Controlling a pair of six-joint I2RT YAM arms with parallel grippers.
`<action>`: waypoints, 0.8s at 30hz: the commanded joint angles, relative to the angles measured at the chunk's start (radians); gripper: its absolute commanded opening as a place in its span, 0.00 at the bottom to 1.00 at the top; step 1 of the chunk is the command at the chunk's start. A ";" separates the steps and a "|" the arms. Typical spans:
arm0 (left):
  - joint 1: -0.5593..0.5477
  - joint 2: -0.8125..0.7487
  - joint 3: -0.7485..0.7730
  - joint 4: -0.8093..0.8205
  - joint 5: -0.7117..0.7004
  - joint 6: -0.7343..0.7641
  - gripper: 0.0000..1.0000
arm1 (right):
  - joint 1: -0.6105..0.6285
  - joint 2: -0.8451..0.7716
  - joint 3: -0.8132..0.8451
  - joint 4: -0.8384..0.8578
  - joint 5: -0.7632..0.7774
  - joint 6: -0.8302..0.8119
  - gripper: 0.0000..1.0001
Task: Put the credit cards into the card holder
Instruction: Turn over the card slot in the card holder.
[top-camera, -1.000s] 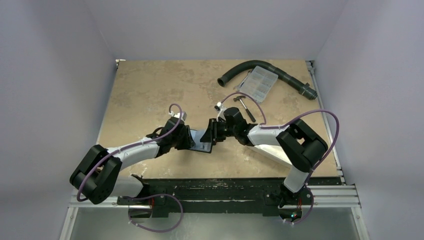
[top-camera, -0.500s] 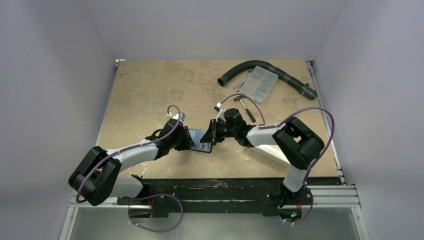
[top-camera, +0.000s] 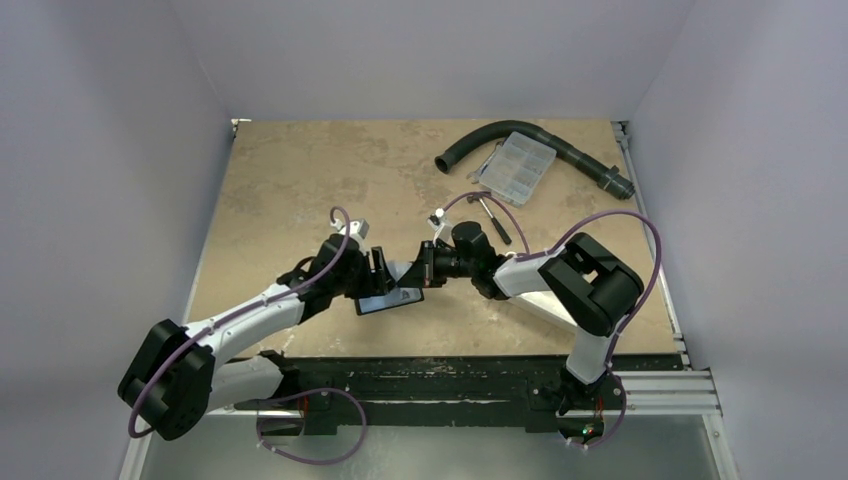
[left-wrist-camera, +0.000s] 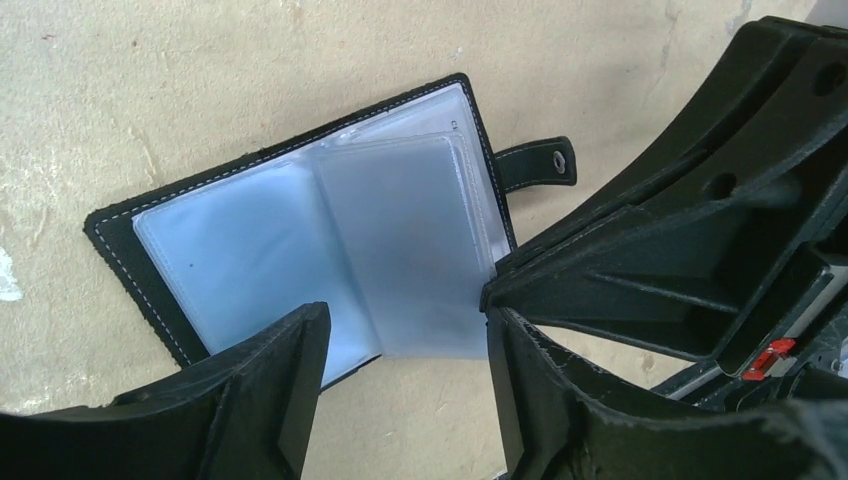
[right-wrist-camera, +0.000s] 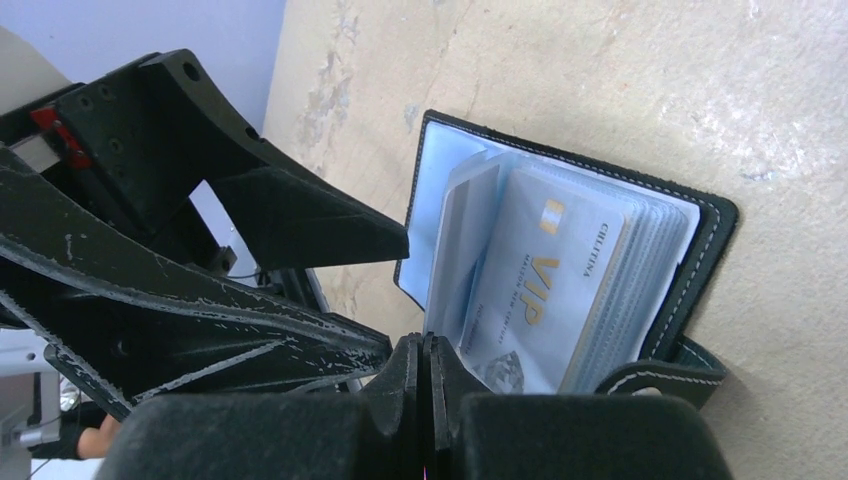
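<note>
The card holder lies open on the table, black with pale blue plastic sleeves and a snap tab. A pale card marked VIP sits in one sleeve. My left gripper is open and empty above the holder's far edge; from above the left gripper is over the left of the holder. My right gripper is shut, its tips pinching the edge of one raised sleeve. From above the right gripper meets the holder from the right.
A curved black pipe, a clear compartment box and a small hammer-like tool lie at the far right of the tan table. The two grippers stand close together over the holder.
The left gripper has risen a little and opened wider, still over the holder. The holder, propped up between the grippers before, now lies flatter and nearer. The right gripper has shut.
</note>
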 joint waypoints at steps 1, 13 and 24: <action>0.001 0.009 0.056 -0.028 -0.042 0.001 0.64 | -0.002 0.007 -0.005 0.092 -0.041 0.023 0.00; 0.029 0.103 0.174 -0.071 -0.162 -0.174 0.66 | -0.002 -0.008 -0.009 0.086 -0.045 0.004 0.00; 0.030 0.123 0.132 -0.009 -0.123 -0.161 0.62 | -0.001 -0.009 -0.012 0.086 -0.049 0.001 0.00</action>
